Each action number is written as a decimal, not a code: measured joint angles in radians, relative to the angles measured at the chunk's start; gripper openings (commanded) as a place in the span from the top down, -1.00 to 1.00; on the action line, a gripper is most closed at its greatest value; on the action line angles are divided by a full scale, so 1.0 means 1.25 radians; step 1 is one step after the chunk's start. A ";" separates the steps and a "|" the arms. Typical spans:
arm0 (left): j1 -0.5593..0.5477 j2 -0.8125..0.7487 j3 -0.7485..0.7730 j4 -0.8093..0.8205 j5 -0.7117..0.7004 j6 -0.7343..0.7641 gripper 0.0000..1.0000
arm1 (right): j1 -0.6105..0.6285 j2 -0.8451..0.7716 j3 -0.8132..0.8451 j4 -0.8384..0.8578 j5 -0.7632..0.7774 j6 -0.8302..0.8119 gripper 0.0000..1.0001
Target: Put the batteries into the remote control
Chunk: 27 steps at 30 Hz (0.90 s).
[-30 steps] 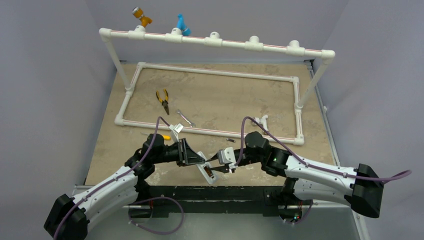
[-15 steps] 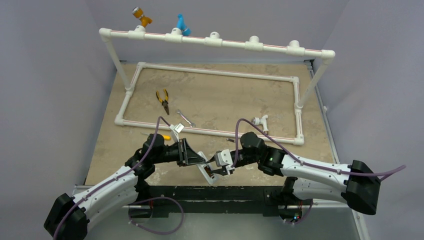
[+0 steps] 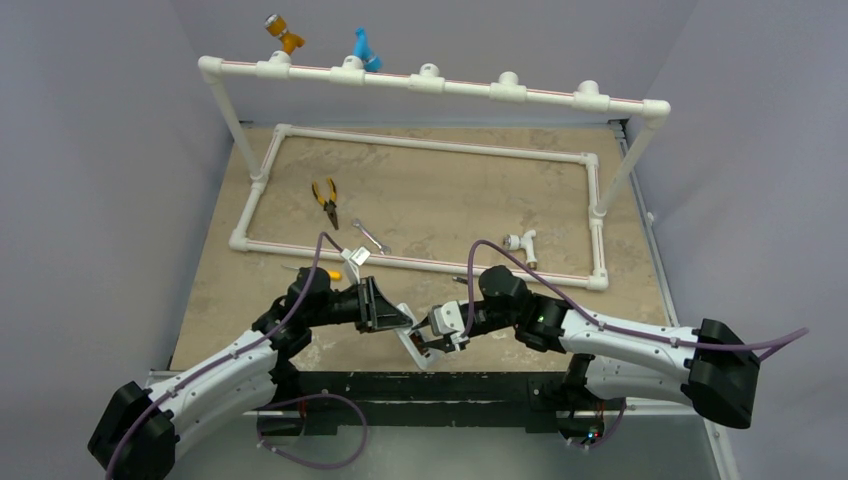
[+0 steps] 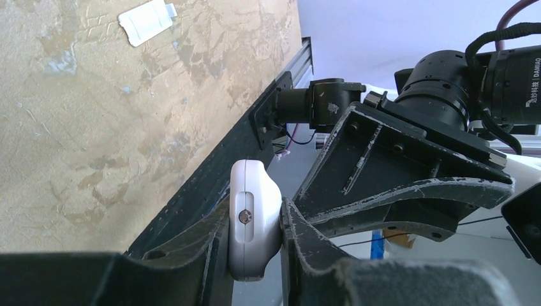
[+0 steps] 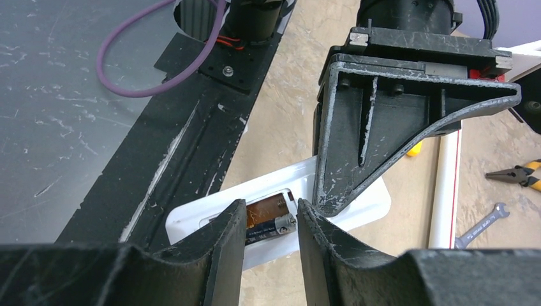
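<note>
The mottled beige tabletop (image 3: pixel 470 195) stands between pale grey walls (image 3: pixel 100 150); over the middle of its near edge the left gripper (image 4: pixel 255 227) clamps the white remote control (image 4: pixel 255 191); the right gripper (image 5: pixel 270 220) straddles one of the batteries (image 5: pixel 281 224) in the open compartment; whether it pinches, I cannot tell.

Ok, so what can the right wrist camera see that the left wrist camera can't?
Only the right wrist view shows a battery between the right gripper's fingers, at the remote control's open compartment, plus the pliers and the wrench. Only the left wrist view shows a small white cover piece lying on the table. Both show the remote clamped by the left gripper, and the tan table.
</note>
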 measured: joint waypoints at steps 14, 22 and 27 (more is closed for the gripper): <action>-0.008 0.002 0.000 0.003 0.000 0.000 1.00 | 0.000 0.003 -0.007 0.001 0.001 -0.006 0.46; -0.010 0.010 0.000 0.005 0.000 -0.004 1.00 | 0.000 0.003 -0.011 0.002 0.003 -0.017 0.56; -0.013 0.012 0.000 0.005 0.000 -0.006 1.00 | 0.000 0.003 -0.012 0.000 0.003 -0.023 0.60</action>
